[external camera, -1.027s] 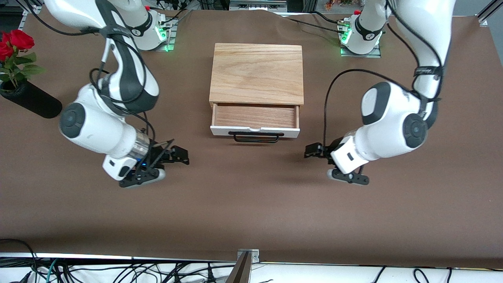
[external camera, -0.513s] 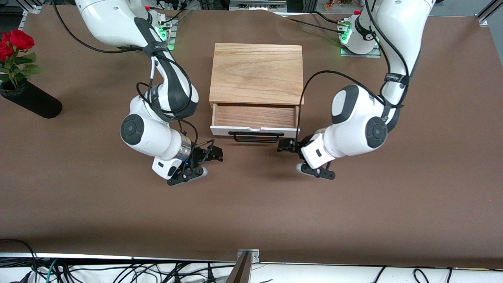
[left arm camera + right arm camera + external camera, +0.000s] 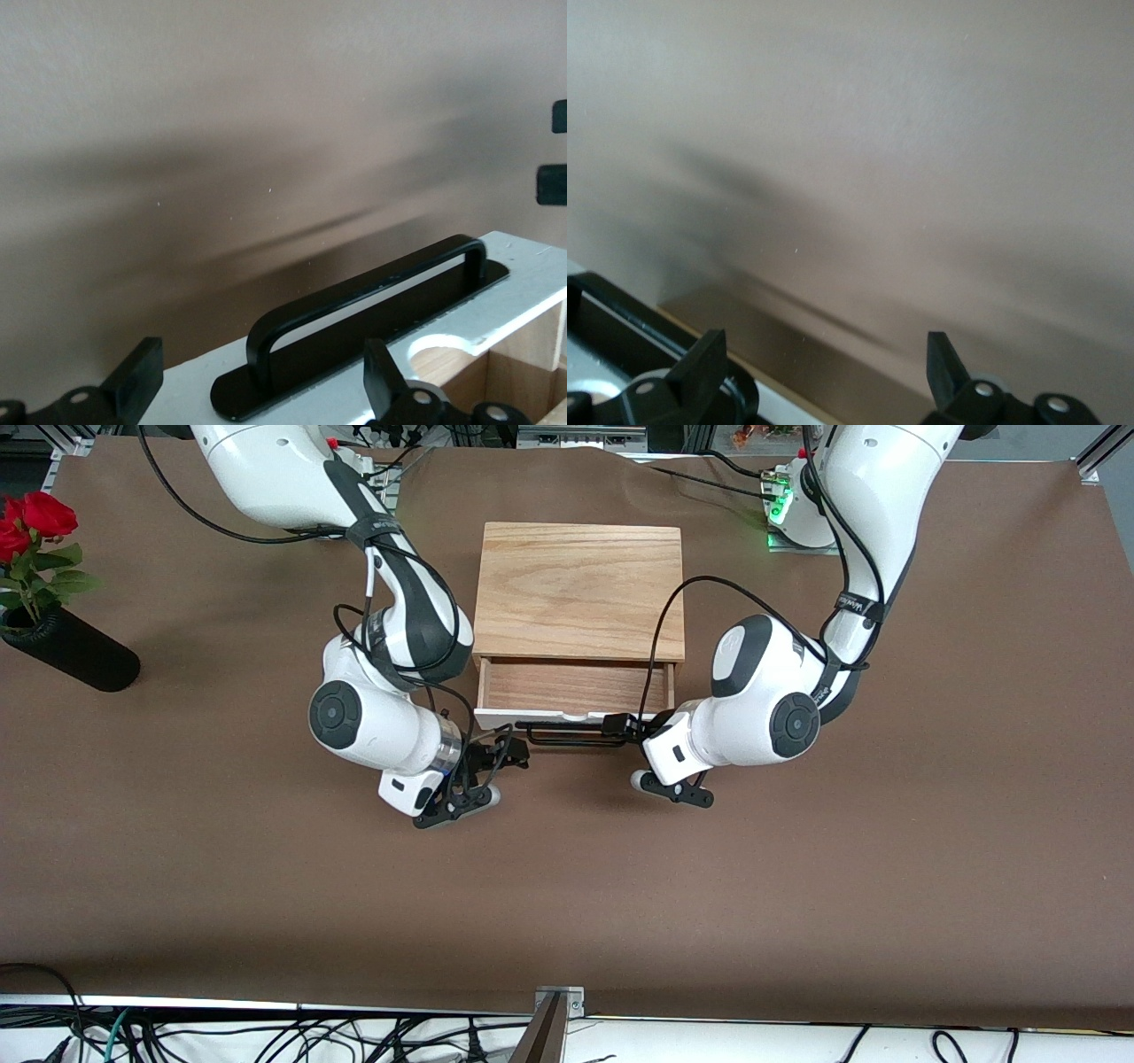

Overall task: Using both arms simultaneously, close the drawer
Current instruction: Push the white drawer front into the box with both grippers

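Note:
The drawer [image 3: 576,687] stands partly pulled out of the light-oak box [image 3: 580,589], its white front panel [image 3: 505,718] and black bar handle [image 3: 576,734] facing the front camera. My left gripper [image 3: 620,727] is open and empty at the handle's end toward the left arm's side, close to the panel. In the left wrist view the gripper [image 3: 261,394] frames the handle [image 3: 372,292] on the panel [image 3: 532,274]. My right gripper [image 3: 509,752] is open and empty by the panel's corner at the right arm's end. In the right wrist view the gripper [image 3: 824,372] shows that panel's corner [image 3: 602,359].
A black vase with red roses [image 3: 71,657] lies on the brown table [image 3: 567,886] at the right arm's end. Black cables loop from both wrists over the drawer's sides.
Both arms have swung inward toward the drawer's front; both grippers now sit at the panel's ends. The drawer has not visibly moved.

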Robot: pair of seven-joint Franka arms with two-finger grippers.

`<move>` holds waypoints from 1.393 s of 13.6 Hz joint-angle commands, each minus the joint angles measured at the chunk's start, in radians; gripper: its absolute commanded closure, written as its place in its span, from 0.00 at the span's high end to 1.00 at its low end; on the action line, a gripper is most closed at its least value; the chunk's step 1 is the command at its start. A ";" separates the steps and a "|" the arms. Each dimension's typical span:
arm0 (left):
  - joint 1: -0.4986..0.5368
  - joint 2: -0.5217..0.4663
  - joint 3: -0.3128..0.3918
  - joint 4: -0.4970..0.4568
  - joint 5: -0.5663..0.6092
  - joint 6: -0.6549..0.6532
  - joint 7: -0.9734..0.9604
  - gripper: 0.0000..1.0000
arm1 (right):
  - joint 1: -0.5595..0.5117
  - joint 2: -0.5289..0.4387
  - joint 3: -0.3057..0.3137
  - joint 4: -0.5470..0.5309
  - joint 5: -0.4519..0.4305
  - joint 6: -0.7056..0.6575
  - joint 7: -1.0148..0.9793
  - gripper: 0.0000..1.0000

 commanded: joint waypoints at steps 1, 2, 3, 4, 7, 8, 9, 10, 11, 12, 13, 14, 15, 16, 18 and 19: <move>0.002 -0.002 -0.017 -0.025 -0.036 -0.007 0.012 1.00 | -0.002 0.013 0.004 0.029 0.022 -0.074 -0.006 1.00; 0.002 -0.002 -0.017 -0.026 -0.036 -0.007 0.012 1.00 | -0.002 0.011 0.004 0.029 0.024 -0.094 -0.005 1.00; 0.002 -0.002 -0.017 -0.028 -0.036 -0.007 0.012 1.00 | -0.001 0.011 0.006 0.027 0.024 -0.112 0.000 1.00; 0.002 -0.002 -0.017 -0.029 -0.036 -0.008 0.012 1.00 | -0.001 0.011 0.017 0.027 0.024 -0.128 0.039 1.00; 0.002 -0.002 -0.018 -0.036 -0.036 -0.033 0.012 1.00 | -0.001 0.011 0.034 0.026 0.022 -0.131 0.089 1.00; 0.002 -0.002 -0.018 -0.039 -0.036 -0.042 0.012 1.00 | 0.004 0.013 0.035 0.023 0.022 -0.133 0.089 1.00; 0.002 -0.002 -0.018 -0.039 -0.036 -0.049 0.013 1.00 | 0.006 0.013 0.035 0.021 0.022 -0.134 0.089 1.00; 0.004 -0.002 -0.018 -0.040 -0.036 -0.051 0.012 1.00 | 0.007 0.013 0.037 0.021 0.024 -0.142 0.090 1.00; 0.004 -0.002 -0.018 -0.040 -0.036 -0.054 0.012 1.00 | 0.012 0.013 0.037 0.021 0.024 -0.155 0.092 1.00; 0.004 -0.002 -0.018 -0.040 -0.036 -0.065 0.012 1.00 | 0.012 0.013 0.037 0.021 0.024 -0.171 0.092 1.00; 0.004 -0.002 -0.018 -0.040 -0.036 -0.072 0.012 1.00 | 0.012 0.013 0.037 0.018 0.024 -0.197 0.093 1.00; 0.004 -0.002 -0.018 -0.042 -0.036 -0.080 0.010 1.00 | 0.013 0.013 0.037 0.018 0.024 -0.223 0.095 1.00; 0.004 -0.002 -0.018 -0.040 -0.036 -0.092 0.012 1.00 | 0.016 0.013 0.037 0.018 0.024 -0.246 0.095 1.00; 0.004 -0.002 -0.018 -0.040 -0.036 -0.099 0.012 1.00 | 0.024 0.013 0.037 0.017 0.024 -0.260 0.097 1.00; 0.002 -0.002 -0.018 -0.042 -0.037 -0.100 0.012 1.00 | 0.035 0.013 0.037 0.010 0.024 -0.272 0.097 1.00; 0.002 -0.002 -0.018 -0.042 -0.037 -0.106 0.010 1.00 | 0.039 0.013 0.037 0.009 0.024 -0.280 0.097 1.00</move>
